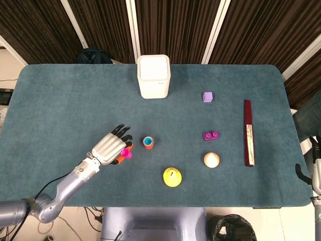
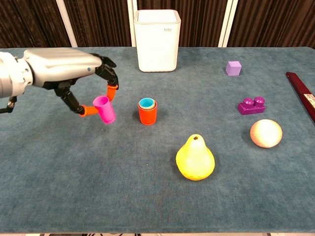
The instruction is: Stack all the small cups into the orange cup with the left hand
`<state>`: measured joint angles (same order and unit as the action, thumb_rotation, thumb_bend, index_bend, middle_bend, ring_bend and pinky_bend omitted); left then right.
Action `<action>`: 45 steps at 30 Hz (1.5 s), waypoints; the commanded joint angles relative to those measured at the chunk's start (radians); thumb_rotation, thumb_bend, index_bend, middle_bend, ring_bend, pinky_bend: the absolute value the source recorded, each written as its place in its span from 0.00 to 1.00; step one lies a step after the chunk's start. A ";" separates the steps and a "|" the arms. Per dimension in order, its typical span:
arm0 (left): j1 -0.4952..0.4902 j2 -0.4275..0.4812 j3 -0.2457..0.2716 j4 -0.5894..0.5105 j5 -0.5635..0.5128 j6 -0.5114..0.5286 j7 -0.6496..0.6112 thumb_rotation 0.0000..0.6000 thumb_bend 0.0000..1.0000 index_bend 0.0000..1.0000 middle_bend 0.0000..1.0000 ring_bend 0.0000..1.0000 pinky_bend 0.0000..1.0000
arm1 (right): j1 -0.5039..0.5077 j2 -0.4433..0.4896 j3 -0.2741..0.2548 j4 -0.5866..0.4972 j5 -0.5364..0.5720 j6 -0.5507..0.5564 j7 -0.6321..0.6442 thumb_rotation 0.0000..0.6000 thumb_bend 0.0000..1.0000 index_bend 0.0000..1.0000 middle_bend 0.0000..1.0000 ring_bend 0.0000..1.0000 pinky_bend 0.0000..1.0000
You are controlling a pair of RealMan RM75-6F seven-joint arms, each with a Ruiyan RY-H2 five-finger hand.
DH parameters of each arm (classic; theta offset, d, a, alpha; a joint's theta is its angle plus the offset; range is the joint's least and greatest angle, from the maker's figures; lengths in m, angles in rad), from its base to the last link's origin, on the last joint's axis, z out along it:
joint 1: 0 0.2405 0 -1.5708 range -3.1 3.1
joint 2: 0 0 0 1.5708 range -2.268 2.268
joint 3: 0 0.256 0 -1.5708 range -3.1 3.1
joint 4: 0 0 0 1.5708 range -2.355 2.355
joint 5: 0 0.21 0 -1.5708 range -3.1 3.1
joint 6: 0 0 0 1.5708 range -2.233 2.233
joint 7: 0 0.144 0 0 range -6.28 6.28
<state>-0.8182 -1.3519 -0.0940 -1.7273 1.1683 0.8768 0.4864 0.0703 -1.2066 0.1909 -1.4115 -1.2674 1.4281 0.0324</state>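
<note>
a pink cup (image 2: 105,109) is pinched between the orange fingertips (image 2: 89,111) of the left robot hand (image 2: 66,73) and held tilted above the counter (image 2: 74,187), just left of the orange cup (image 2: 147,114). a blue cup (image 2: 146,103) is nested inside the orange cup. only an edge of the right robot hand (image 1: 316,150) is seen, so its state cannot be told.

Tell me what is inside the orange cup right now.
The orange cup holds a nested blue cup, with a yellowish rim showing between them. How many cups sit deeper is hidden. The pink cup is not in it; the left hand holds that one.
</note>
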 commanded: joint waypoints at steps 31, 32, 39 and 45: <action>-0.216 -0.209 -0.112 0.233 -0.252 -0.060 0.077 1.00 0.34 0.49 0.25 0.00 0.00 | 0.003 -0.009 0.006 0.038 0.022 -0.025 0.021 1.00 0.43 0.06 0.00 0.06 0.00; -0.216 -0.209 -0.109 0.234 -0.253 -0.058 0.077 1.00 0.34 0.49 0.25 0.00 0.00 | 0.003 -0.010 0.006 0.039 0.022 -0.025 0.021 1.00 0.43 0.06 0.00 0.06 0.00; -0.221 -0.210 -0.087 0.241 -0.257 -0.060 0.080 1.00 0.33 0.45 0.24 0.00 0.00 | 0.003 -0.011 0.007 0.040 0.025 -0.027 0.019 1.00 0.43 0.06 0.00 0.06 0.00; -0.230 -0.201 -0.064 0.241 -0.271 -0.070 0.105 1.00 0.26 0.25 0.22 0.00 0.00 | 0.002 -0.009 0.008 0.039 0.025 -0.025 0.020 1.00 0.43 0.06 0.00 0.06 0.00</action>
<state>-1.0454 -1.5559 -0.1631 -1.4854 0.9008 0.8090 0.5851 0.0720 -1.2159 0.1990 -1.3727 -1.2422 1.4033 0.0528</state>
